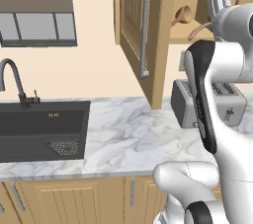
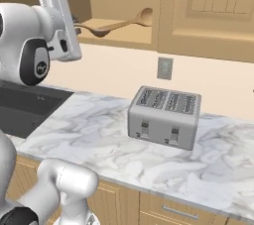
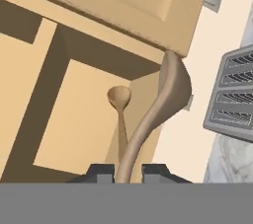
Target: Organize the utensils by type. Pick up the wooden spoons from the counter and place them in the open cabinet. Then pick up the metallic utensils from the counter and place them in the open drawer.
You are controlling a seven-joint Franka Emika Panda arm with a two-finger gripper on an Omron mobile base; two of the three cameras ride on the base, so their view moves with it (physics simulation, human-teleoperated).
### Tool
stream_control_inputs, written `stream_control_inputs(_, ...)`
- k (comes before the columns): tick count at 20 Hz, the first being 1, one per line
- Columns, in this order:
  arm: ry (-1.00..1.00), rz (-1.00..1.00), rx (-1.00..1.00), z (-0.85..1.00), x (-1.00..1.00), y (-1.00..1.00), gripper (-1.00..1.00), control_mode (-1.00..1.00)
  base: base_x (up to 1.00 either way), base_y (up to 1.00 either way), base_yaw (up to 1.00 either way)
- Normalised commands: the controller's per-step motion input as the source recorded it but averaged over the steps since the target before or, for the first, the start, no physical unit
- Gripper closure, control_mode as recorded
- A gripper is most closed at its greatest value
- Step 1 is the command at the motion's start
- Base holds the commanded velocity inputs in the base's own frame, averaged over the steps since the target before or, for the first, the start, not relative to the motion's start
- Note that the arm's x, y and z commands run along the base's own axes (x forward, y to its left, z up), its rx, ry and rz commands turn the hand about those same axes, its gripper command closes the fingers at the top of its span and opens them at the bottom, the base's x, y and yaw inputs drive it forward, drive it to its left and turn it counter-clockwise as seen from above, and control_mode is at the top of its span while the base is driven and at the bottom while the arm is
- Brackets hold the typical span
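My tool (image 3: 128,172) is nearly closed, its two dark tips pinching the handle of the curved wooden spoon (image 3: 165,97), a pale tan piece whose stem bends up into a broad scooped bowl. In the right base view this spoon (image 2: 96,31) juts from my hand toward the open cabinet (image 2: 116,26), its bowl just at the front edge of the shelf. A second wooden spoon (image 3: 119,100), with a small round bowl and a straight handle, already lies inside on the cabinet floor; in the right base view its bowl (image 2: 144,17) rests deeper on the shelf. So I count two wooden spoons, one held and one shelved. One silver toaster (image 2: 165,116) with four slots stands on the marbled surface (image 2: 89,135), and one dark sink (image 1: 42,129) with a black faucet (image 1: 15,82) sits to the left. My arm is raised high, wrist level with the shelf, beside the open panelled door (image 1: 138,30).
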Motion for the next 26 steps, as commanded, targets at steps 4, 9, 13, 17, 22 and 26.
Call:
stream_control_inputs(4,0.05,0.00,0.00,0.09,0.61,0.00,1.00,-1.00,0.00,0.00,0.00)
stream_control_inputs(9,0.04,0.00,0.00,0.05,0.57,0.00,1.00,-1.00,0.00,0.00,0.00)
stream_control_inputs(13,0.08,0.00,0.00,0.00,0.61,-0.04,1.00,-1.00,0.00,0.00,0.00)
stream_control_inputs(17,0.15,0.00,0.00,0.00,0.60,-0.15,1.00,-1.00,0.00,0.00,0.00)
stream_control_inputs(22,0.17,0.00,0.00,0.00,0.56,-0.04,1.00,-1.00,0.00,0.00,0.00)
stream_control_inputs(26,0.18,0.00,0.00,0.00,0.62,0.00,1.00,-1.00,0.00,0.00,0.00)
